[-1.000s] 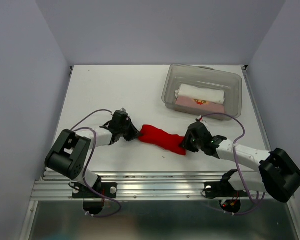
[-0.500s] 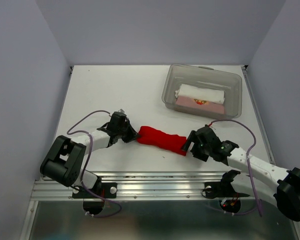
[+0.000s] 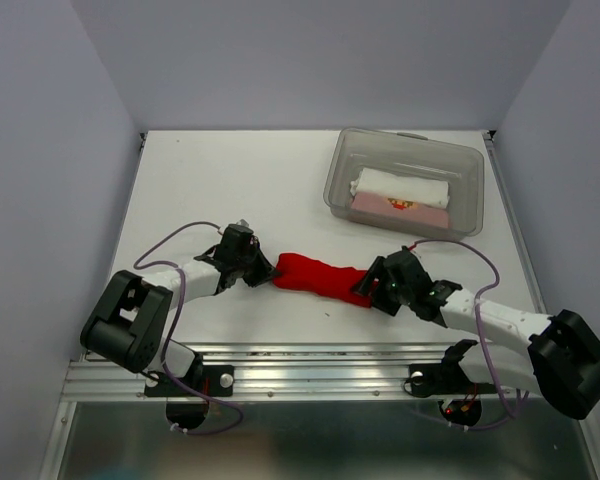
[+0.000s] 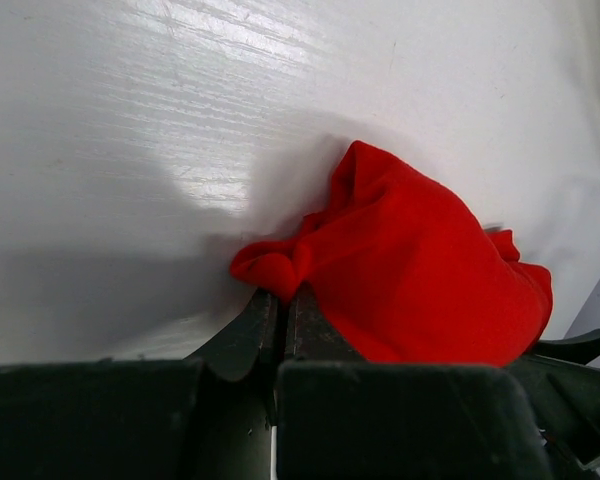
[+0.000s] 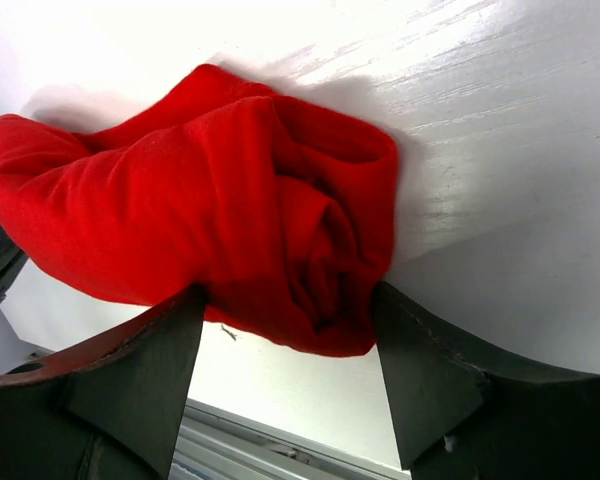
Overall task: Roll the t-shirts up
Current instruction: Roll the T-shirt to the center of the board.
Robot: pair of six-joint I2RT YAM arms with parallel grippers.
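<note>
Our left pincer (image 4: pixel 278 302) was pressed together on a small bunched tip of the red t-shirt (image 3: pixel 320 277), with a nub of cloth folded over just past the closed jaws. Our right pincer (image 5: pixel 286 298) stood apart, straddling the opposite end of the same garment; the fabric there filled the gap and brushed both inner faces.

The red t-shirt lay as a long, lumpy roll between the two pincers, near the front of the surface (image 3: pixel 230 180) and slanting slightly toward the right arm. It was plain bright red, soft and matte. Loose folds spiralled inward at the right end, and the left end narrowed to a crumpled point.

Farther back on the right sat a clear, grey-tinted plastic bin (image 3: pixel 336 182), rectangular with rounded corners. Inside it a white roll (image 3: pixel 400 183) and a pale pink roll (image 3: pixel 375 203) lay side by side and touching, the pink one bearing a small red print. The surface was white and glossy with faint streaks. Thin purple cables (image 3: pixel 175 240) looped over both arms, and a ribbed metal rail (image 3: pixel 310 365) ran along the near edge.
</note>
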